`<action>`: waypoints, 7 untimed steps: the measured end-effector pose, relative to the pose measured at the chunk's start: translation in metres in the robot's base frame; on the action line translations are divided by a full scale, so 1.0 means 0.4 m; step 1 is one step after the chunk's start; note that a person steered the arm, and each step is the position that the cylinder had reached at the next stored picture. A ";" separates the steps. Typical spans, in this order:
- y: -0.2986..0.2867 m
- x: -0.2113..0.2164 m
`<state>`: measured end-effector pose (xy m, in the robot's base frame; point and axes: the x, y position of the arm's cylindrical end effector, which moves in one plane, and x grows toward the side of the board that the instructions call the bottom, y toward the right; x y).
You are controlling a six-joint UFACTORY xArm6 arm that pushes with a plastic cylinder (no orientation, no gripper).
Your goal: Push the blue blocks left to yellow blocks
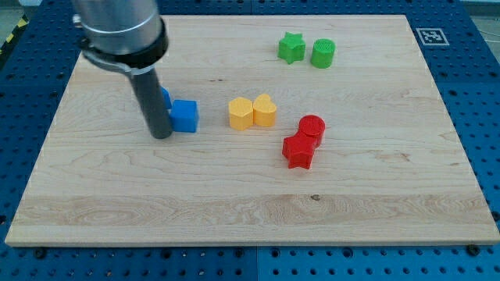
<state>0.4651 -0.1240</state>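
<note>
My tip (161, 134) rests on the board just left of the blue cube (184, 115), touching or nearly touching its left side. A second blue block (166, 98) shows only as a sliver behind the rod, its shape hidden. To the right of the blue cube, across a small gap, sit two yellow blocks side by side: a yellow hexagonal block (241, 113) and a yellow heart-like block (265, 110).
A red cylinder (312, 127) and a red star (298, 151) touch each other right of the yellow blocks. A green star (291, 48) and a green cylinder (323, 53) stand near the view's top. The wooden board (234, 203) lies on a blue perforated table.
</note>
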 end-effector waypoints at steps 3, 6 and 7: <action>-0.141 -0.039; -0.068 -0.099; -0.084 -0.103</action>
<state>0.4239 -0.1575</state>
